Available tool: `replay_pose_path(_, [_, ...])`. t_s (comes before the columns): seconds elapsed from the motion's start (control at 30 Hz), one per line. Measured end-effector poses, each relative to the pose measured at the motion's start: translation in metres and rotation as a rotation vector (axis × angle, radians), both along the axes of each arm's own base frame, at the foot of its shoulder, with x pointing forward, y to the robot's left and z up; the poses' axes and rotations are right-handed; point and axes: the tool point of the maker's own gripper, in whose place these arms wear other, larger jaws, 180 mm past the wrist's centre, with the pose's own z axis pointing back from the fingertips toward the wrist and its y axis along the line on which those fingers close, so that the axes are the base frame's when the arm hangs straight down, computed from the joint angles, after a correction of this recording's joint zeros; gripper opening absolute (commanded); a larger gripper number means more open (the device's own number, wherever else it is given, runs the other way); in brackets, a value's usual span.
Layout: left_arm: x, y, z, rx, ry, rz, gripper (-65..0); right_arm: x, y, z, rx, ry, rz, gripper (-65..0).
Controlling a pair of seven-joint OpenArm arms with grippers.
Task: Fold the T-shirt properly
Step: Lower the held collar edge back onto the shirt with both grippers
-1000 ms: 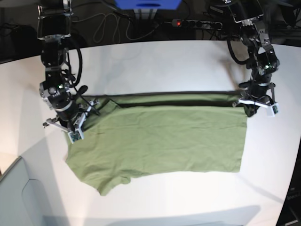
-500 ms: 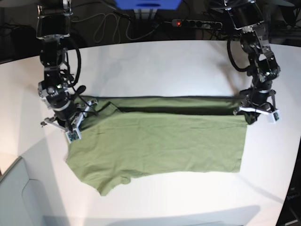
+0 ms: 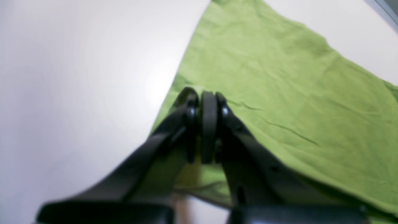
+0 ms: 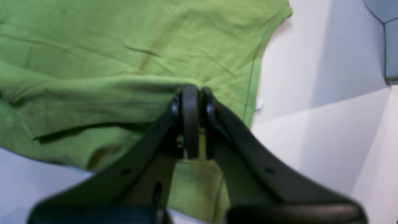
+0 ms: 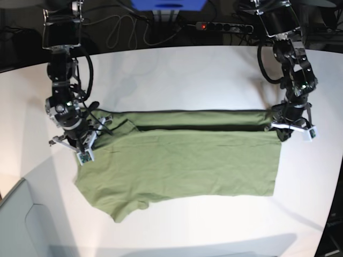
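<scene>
Looking across the base view from its left, I see my right end effector (image 5: 86, 140) pressed together, pinching the sleeve-side edge of the T-shirt (image 5: 182, 163). The green T-shirt lies spread on the white counter (image 5: 177, 75), its far edge lifted into a raised band strung between both arms. At the right, my left end effector (image 5: 284, 128) is pressed together too, pinching the shirt's far hem corner.

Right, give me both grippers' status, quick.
Left gripper: shut on the olive-green thin fabric T-shirt.
Right gripper: shut on the T-shirt.
</scene>
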Motion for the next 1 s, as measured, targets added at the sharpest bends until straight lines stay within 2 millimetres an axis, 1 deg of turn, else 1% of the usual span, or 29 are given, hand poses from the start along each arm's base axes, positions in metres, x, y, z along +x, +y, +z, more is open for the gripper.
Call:
replay_pose_path(0.07, [0.000, 0.000, 0.000, 0.001, 0.001, 0.000, -64.6, 0.000, 0.000, 0.000, -0.001, 0.000, 0.000, -64.8])
replay_pose_path(0.1, [0.000, 0.000, 0.000, 0.001, 0.001, 0.001, -61.4, 0.000, 0.001, 0.000, -0.002, 0.002, 0.005, -64.8])
replay_pose_path(0.17, [0.000, 0.000, 0.000, -0.001, 0.001, 0.001, -52.0, -0.003, 0.004, -0.002, -0.012, 0.017, 0.042, -64.8])
replay_pose_path(0.23, [0.000, 0.000, 0.000, 0.001, 0.001, 0.001, -45.2, -0.006, 0.008, -0.005, -0.018, 0.034, 0.081, -64.0])
replay_pose_path(0.3, [0.000, 0.000, 0.000, 0.001, 0.000, 0.001, -42.2, -0.006, 0.009, -0.004, -0.018, 0.033, 0.092, -58.5])
replay_pose_path(0.47, [0.000, 0.000, 0.003, 0.004, -0.005, 0.001, -37.5, -0.005, 0.009, -0.004, -0.017, 0.029, 0.093, -36.3])
replay_pose_path(0.5, [0.000, 0.000, 0.003, 0.004, -0.006, 0.000, -37.2, -0.005, 0.009, -0.003, -0.016, 0.026, 0.092, -32.6])
replay_pose_path(0.53, [0.000, 0.001, 0.003, 0.004, -0.006, 0.002, -37.2, -0.005, 0.008, -0.002, -0.015, 0.022, 0.090, -30.5])
replay_pose_path(0.57, [-0.001, 0.001, 0.002, 0.004, -0.004, 0.004, -37.2, -0.004, 0.005, 0.002, -0.017, 0.013, 0.082, -29.7])
replay_pose_path(0.67, [-0.006, 0.004, -0.003, 0.007, 0.007, 0.009, -37.2, -0.001, -0.010, 0.021, -0.020, -0.044, 0.039, -29.8])
replay_pose_path(0.7, [-0.009, 0.004, -0.006, 0.007, 0.019, 0.009, -37.2, -0.002, -0.013, 0.026, -0.025, -0.057, 0.032, -29.8])
replay_pose_path(0.77, [-0.015, 0.003, -0.011, 0.003, 0.035, 0.009, -37.2, -0.004, -0.012, 0.031, -0.027, -0.071, 0.034, -29.5])
replay_pose_path(0.83, [-0.016, 0.004, -0.013, 0.003, 0.041, 0.012, -37.1, -0.010, -0.009, 0.031, -0.023, -0.072, 0.043, -29.2])
replay_pose_path(0.9, [-0.017, 0.006, -0.012, 0.002, 0.038, 0.021, -37.1, -0.018, -0.010, 0.025, -0.026, -0.053, 0.044, -29.2])
replay_pose_path(0.97, [-0.019, 0.016, -0.017, -0.010, 0.041, 0.054, -37.1, -0.028, -0.009, 0.016, -0.026, -0.027, 0.045, -29.1])
replay_pose_path(1.0, [-0.022, 0.022, -0.022, -0.016, 0.051, 0.075, -37.1, -0.034, -0.009, 0.011, -0.026, -0.011, 0.045, -29.1])
